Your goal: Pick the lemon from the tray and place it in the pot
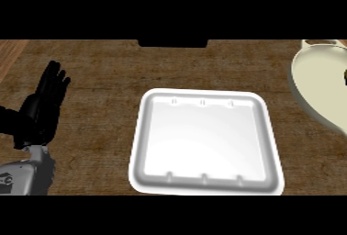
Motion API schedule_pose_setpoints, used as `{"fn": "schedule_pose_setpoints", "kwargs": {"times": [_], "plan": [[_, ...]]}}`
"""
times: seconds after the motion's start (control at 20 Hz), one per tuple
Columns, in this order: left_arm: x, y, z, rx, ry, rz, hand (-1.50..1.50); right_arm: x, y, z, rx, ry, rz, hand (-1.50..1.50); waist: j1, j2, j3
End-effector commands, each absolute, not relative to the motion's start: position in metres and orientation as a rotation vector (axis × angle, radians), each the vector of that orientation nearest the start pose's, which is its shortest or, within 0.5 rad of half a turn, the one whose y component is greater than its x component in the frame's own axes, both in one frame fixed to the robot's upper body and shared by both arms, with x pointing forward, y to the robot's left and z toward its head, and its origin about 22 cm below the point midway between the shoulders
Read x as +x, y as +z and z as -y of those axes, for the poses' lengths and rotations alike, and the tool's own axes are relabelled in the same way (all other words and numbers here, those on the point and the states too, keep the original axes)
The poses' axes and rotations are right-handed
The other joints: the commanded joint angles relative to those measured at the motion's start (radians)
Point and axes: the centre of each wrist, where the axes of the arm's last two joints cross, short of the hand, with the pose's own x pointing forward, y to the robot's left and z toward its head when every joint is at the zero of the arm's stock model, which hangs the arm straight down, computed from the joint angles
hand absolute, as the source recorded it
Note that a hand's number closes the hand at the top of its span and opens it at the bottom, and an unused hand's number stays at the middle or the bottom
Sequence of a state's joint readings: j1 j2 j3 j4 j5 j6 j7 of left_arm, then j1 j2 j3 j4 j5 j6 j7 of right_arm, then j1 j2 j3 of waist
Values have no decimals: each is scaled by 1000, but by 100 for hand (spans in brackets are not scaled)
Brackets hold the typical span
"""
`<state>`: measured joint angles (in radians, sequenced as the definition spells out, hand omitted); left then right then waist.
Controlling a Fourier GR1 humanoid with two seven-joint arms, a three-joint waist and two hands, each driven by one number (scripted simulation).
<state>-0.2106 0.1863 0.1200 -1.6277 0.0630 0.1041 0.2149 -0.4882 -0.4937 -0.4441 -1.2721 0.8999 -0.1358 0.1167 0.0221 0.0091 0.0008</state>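
white tray (pixel 207 186), rounded rectangle, ridged ends. cream pot (pixel 317 92), curved, cut off at right edge. coarse brown counter (pixel 102 73). left hand (pixel 42 110) at left, fingers straight, slightly spread.

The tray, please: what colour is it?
White, the tray, seen best in the head view.

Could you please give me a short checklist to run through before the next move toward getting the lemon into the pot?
1. Lemon in view: not ok; it shows nowhere, and the white tray holds nothing.
2. Pot located: ok; the cream pot sits at the right edge, partly cut off.
3. Lemon already in the pot: cannot tell; only a dark sliver shows at the frame's edge.
4. Left hand free: ok; open, fingers up, resting at the left.
5. Right hand ready: cannot tell; it is out of view.
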Motion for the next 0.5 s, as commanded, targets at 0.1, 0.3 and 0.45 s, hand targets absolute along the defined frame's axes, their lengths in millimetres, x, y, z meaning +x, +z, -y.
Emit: {"fn": "schedule_pose_setpoints", "kwargs": {"times": [0.1,0.3,0.45], "plan": [[285,87,-258,177,44,1621,0,358,106,427,-1477,443,1319,150,7,0,1],[293,90,-265,148,33,1638,0,367,86,435,-1318,358,1288,150,18,6,2],[292,82,-269,169,48,1624,0,369,91,448,-1207,274,1228,-150,14,5,2]]}}
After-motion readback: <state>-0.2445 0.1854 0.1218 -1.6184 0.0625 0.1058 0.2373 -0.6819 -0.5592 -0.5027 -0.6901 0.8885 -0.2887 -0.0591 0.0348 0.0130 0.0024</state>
